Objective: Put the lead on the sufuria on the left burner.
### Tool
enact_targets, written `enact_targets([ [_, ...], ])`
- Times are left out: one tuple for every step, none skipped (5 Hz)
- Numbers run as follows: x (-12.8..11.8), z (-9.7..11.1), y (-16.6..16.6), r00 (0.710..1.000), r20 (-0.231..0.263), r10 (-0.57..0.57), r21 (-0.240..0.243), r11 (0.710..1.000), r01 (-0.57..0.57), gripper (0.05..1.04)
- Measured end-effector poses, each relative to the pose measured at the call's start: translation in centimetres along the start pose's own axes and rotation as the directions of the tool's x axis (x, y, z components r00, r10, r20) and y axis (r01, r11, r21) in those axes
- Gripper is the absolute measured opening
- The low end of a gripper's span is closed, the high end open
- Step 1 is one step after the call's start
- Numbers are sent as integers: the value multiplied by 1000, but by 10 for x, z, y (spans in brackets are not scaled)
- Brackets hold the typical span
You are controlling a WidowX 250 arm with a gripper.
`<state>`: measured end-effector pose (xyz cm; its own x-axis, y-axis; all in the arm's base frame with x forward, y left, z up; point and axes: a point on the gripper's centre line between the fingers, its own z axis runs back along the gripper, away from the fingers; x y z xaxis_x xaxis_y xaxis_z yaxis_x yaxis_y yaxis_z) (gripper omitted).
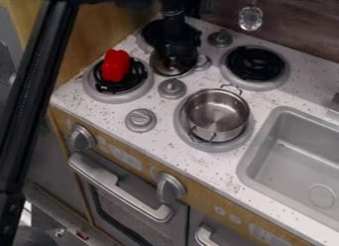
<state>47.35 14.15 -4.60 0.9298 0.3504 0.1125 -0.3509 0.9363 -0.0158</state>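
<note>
The black gripper (177, 50) hangs down over the rear left part of the stovetop, directly at a shiny metal lid (164, 67). It covers the lid's upper part and any knob there. The lid's lower rim shows between the two left burners and a grey knob. A steel sufuria (216, 111) with two wire handles stands upright and uncovered on the front right burner (206, 145). On the front left burner (107, 96) lies a red toy pepper (116, 65).
Behind the sufuria is the rear right burner (255, 64). Grey knobs (172, 89) stand between the burners. The sink (291, 160) is at the right. A metal utensil (250, 18) hangs at the back wall. A black arm link (33, 91) crosses the left side.
</note>
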Motion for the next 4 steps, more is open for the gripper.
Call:
enact_targets([
  [-4, -1, 1, 1000, 0, 12, -5, 1000, -12, 590],
  [-2, -1, 0, 999, 7, 35, -8, 999, -35, 323],
  [7, 0, -4, 998, 32, 61, -27, 998, -60, 162],
  [17, 2, -5, 996, 53, 67, -34, 997, -66, 59],
])
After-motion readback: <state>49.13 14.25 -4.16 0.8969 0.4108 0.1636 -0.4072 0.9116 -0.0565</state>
